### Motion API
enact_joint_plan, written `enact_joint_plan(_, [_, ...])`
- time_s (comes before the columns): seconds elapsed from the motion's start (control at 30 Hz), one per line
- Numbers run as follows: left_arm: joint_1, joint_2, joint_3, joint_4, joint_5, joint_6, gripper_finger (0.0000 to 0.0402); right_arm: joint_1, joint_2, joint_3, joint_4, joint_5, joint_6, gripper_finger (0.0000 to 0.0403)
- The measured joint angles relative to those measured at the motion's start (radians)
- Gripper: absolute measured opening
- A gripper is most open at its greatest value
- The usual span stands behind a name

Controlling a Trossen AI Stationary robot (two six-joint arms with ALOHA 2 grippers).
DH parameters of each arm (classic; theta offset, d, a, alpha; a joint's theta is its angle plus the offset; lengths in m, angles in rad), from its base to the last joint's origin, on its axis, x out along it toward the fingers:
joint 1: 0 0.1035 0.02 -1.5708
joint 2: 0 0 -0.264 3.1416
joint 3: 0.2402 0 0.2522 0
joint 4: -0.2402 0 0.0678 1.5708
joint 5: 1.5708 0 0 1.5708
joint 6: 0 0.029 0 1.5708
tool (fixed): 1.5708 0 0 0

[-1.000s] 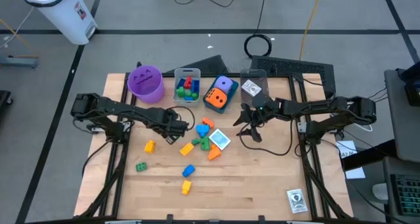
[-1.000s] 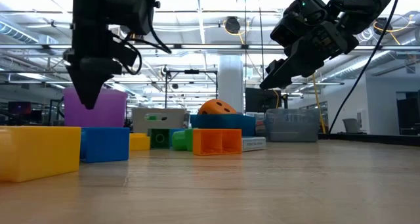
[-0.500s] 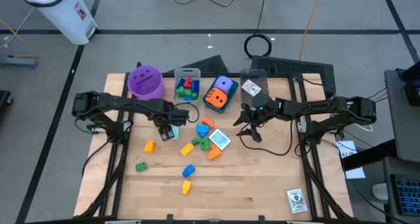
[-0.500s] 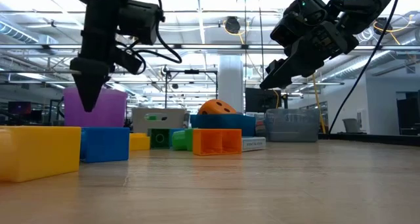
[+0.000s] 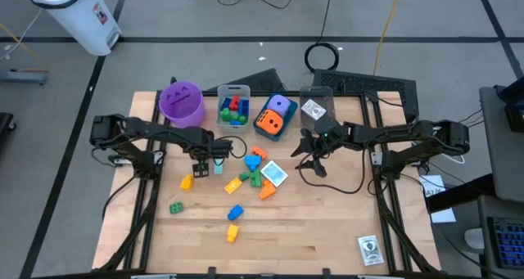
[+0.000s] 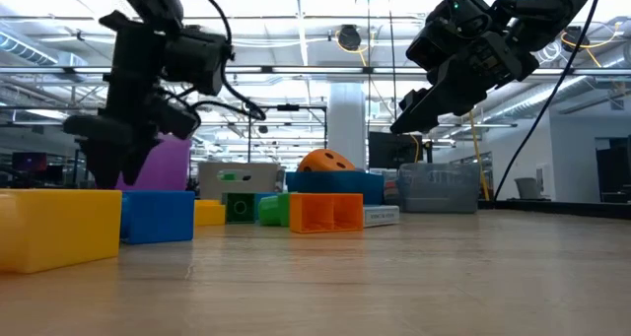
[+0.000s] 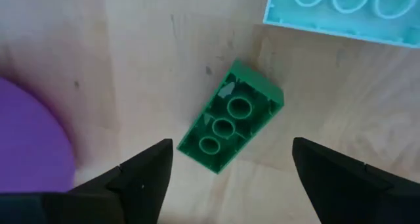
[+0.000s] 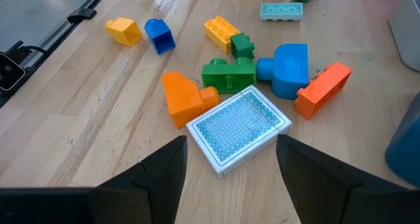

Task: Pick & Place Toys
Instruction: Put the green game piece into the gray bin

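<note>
A green brick (image 7: 231,117) lies hollow side up on the table, beside a pale blue brick (image 7: 341,10) and near the purple cup (image 5: 182,101). My left gripper (image 7: 233,145) is open and points down over the green brick, one finger on either side of it and touching nothing; in the high view it (image 5: 205,159) is left of the toy pile. My right gripper (image 5: 308,151) is open and empty, held above the table to the right of the pile. The pile (image 8: 230,69) holds orange, green, blue and yellow bricks and a patterned card box (image 8: 239,129).
At the back stand a clear bin of bricks (image 5: 233,105), a blue bin with orange and purple dice (image 5: 274,115) and a clear bin with a printed card pack. Loose yellow (image 5: 187,182), green (image 5: 176,207) and blue (image 5: 236,212) bricks lie nearer. A card pack (image 5: 370,249) lies front right.
My left gripper has gone toward the table's left edge and down, away from the toy pile and toward the green brick, tipping as it went. My right arm has kept still.
</note>
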Motion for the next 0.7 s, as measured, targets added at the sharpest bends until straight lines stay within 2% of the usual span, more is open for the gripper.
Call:
enact_joint_plan(0.23, [0.003, 0.0, -0.085, 0.112, -0.053, 0.053, 0.0326, 0.0, 0.0, 0.0, 0.0, 0.0, 0.0, 0.0228])
enact_joint_plan(0.47, [0.043, 0.0, -0.089, 0.184, -0.054, 0.069, 0.0326, 0.0, 0.0, 0.0, 0.0, 0.0, 0.0, 0.0228])
enact_joint_plan(0.6, [0.073, 0.0, -0.089, 0.196, -0.018, 0.092, 0.0321, 0.0, 0.0, 0.0, 0.0, 0.0, 0.0, 0.0228])
enact_joint_plan(0.7, [0.085, 0.0, -0.089, 0.211, 0.013, 0.108, 0.03, 0.0, 0.0, 0.0, 0.0, 0.0, 0.0, 0.0228])
